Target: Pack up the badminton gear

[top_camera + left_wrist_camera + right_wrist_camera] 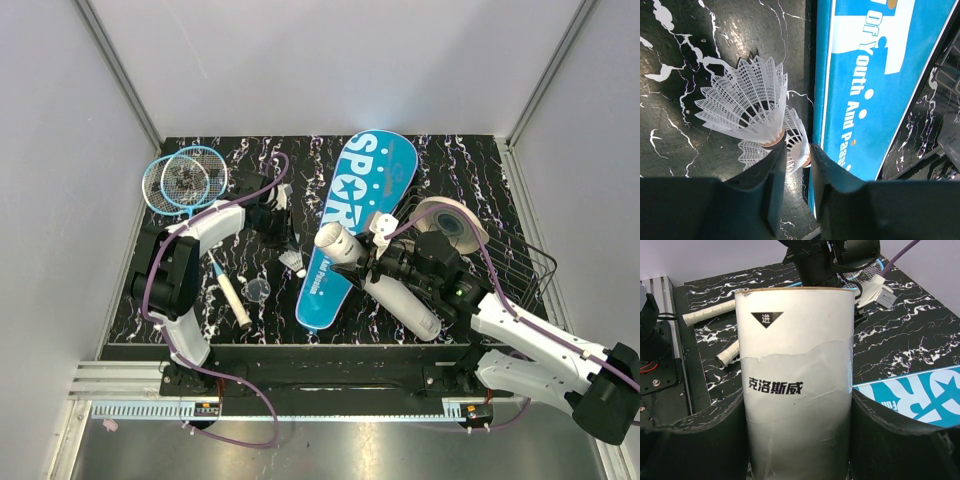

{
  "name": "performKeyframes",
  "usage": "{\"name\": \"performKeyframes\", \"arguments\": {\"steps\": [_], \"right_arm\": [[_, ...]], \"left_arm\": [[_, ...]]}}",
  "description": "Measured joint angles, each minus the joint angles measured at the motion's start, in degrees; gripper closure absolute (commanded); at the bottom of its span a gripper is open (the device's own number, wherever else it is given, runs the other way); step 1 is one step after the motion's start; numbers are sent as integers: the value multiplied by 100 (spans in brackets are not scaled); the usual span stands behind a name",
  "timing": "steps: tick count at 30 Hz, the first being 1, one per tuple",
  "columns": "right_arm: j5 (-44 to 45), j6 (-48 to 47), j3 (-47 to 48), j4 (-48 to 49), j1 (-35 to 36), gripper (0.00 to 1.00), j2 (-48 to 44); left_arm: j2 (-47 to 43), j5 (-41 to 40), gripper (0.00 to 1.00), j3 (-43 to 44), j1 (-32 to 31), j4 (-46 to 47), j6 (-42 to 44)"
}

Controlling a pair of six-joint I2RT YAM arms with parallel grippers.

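Two white shuttlecocks lie on the black marbled table beside the blue "SPORT" cover (352, 215) (875, 85). My left gripper (289, 250) (797, 150) is closing on the nearer shuttlecock (799, 145), its pads near the cork end. The other shuttlecock (747, 102) lies just beyond, touching the left finger. My right gripper (372, 262) (800, 405) is shut on the white tube (402, 302) (795, 340), which is tilted with its open end toward the left arm. Two light-blue rackets (184, 180) lie at the far left, with their white handles (231, 297) pointing toward the near edge.
A black wire basket (525, 268) stands at the right edge, with a round pale thing with a dark centre (447, 217) leaning at its far side. A small clear cap (257, 290) lies near the racket handles. Grey walls close in the table on three sides.
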Motion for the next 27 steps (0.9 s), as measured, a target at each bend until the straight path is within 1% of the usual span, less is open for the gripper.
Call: {"name": "performKeyframes", "arguments": {"steps": [3, 6, 10, 13, 16, 19, 27], "right_arm": [[0, 0, -2, 0, 0, 73, -4], [0, 0, -2, 0, 0, 73, -4], [0, 0, -2, 0, 0, 73, -7], [0, 0, -2, 0, 0, 73, -9], [0, 0, -2, -2, 0, 73, -9], [0, 0, -2, 0, 0, 73, -7], [-2, 0, 11, 94, 0, 73, 160]], "left_arm": [[0, -2, 80, -7, 0, -4, 0], [13, 0, 84, -7, 2, -4, -2], [68, 2, 96, -9, 4, -44, 17], [68, -11, 100, -7, 9, -131, 52], [2, -24, 100, -7, 39, -297, 116], [-315, 55, 100, -7, 138, -496, 133], [-1602, 1073, 100, 162, 588, -579, -111]]}}
